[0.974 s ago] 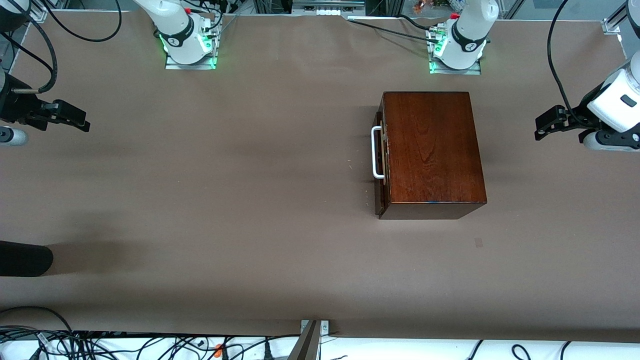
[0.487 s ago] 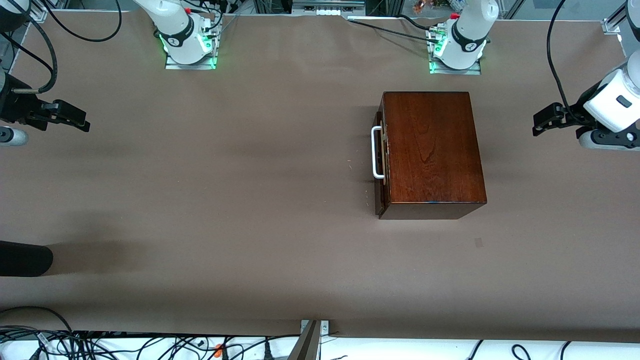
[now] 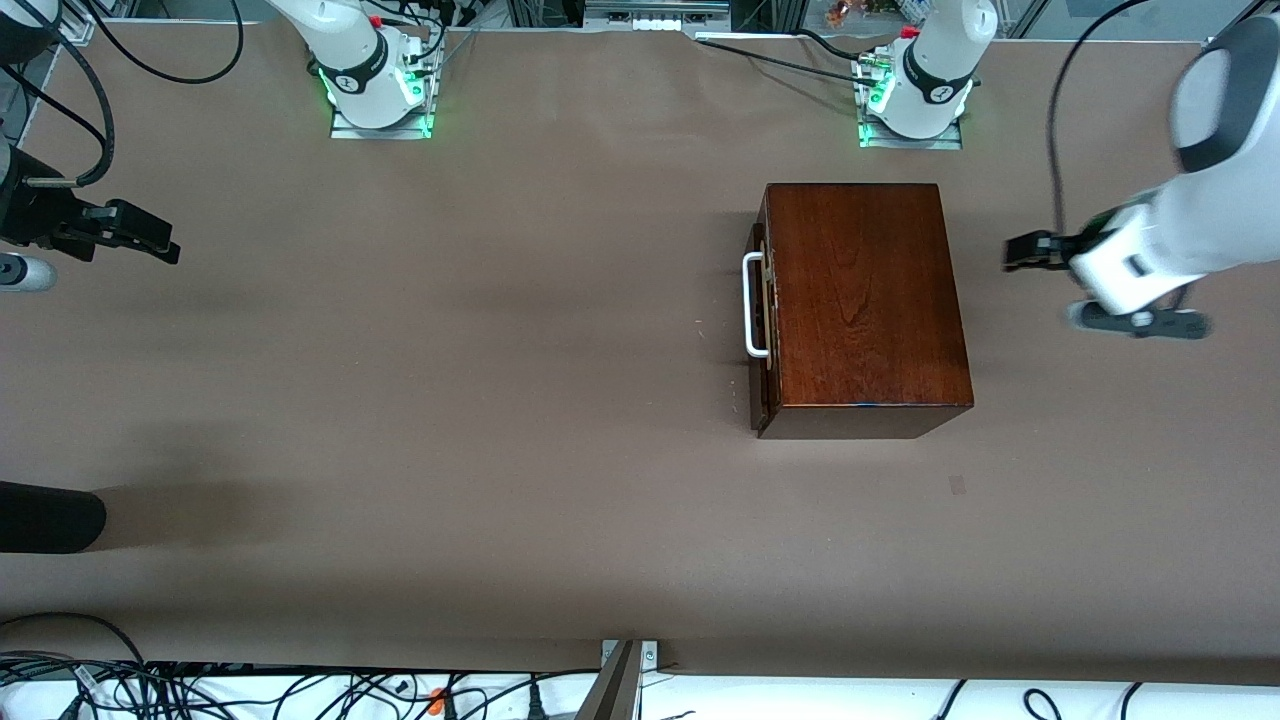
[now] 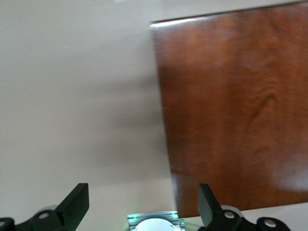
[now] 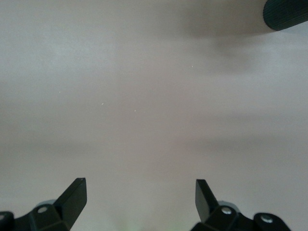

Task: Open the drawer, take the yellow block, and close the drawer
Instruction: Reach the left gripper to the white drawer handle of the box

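at the view's nine o'clock edge the right hand (image 3: 140, 240) waits over bare table (image 3: 450, 400), its fingers spread wide and holding nothing; its own wrist view shows only table between the two dark fingertips (image 5: 72, 195).

moving across, the drawer (image 3: 760, 330) sits shut in the dark wooden box (image 3: 860, 300), which lies toward the left arm's end of the table. the white handle (image 3: 752, 305) is on the box face that looks toward nine o'clock, toward the right arm's end, and its long axis runs twelve to six in the front view. the yellow block is not visible; i judge it is inside the closed drawer.

at three o'clock the left hand (image 3: 1030, 250) hangs over the table just past the box's closed end, fingers parted and empty; in its wrist view the box top (image 4: 236, 110) fills one side between the fingertips (image 4: 207, 199).

the left hand is much nearer the box, but the handle lies on the face turned away from it, at its nine o'clock across the box top. a pull would have to run toward nine o'clock, so that hand must clear the box first.
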`<action>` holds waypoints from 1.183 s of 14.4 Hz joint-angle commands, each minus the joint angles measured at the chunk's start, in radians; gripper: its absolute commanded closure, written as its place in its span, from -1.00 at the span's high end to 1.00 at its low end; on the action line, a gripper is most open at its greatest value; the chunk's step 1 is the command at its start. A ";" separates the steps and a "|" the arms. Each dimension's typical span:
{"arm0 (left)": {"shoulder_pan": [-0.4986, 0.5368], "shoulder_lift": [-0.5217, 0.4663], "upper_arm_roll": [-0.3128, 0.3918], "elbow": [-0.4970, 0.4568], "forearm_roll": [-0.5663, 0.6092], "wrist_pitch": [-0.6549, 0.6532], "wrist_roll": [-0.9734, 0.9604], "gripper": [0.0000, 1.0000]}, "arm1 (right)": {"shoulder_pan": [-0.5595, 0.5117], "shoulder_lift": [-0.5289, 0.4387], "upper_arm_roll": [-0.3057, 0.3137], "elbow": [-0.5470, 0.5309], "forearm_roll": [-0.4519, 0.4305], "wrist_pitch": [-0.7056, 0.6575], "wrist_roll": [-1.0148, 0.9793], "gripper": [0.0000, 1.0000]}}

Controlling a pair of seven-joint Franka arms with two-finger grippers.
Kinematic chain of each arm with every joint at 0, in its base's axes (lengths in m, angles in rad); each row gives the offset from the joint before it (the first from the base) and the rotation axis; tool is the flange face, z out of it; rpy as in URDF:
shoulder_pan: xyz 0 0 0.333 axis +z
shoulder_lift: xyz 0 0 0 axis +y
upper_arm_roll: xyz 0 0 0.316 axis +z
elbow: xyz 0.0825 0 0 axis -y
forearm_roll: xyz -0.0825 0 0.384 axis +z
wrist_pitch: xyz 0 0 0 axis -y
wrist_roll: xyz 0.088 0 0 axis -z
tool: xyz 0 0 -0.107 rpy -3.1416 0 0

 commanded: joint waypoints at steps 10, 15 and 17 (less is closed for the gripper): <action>-0.290 0.165 -0.203 0.029 0.030 0.270 -0.521 1.00 | -0.001 -0.006 0.000 -0.003 0.005 -0.003 0.009 1.00; -0.439 0.264 -0.205 0.023 0.199 0.311 -0.747 1.00 | -0.001 -0.006 0.000 -0.003 0.005 -0.003 0.009 1.00; -0.475 0.287 -0.203 0.018 0.256 0.325 -0.775 1.00 | -0.001 -0.006 -0.002 -0.003 0.005 -0.003 0.009 1.00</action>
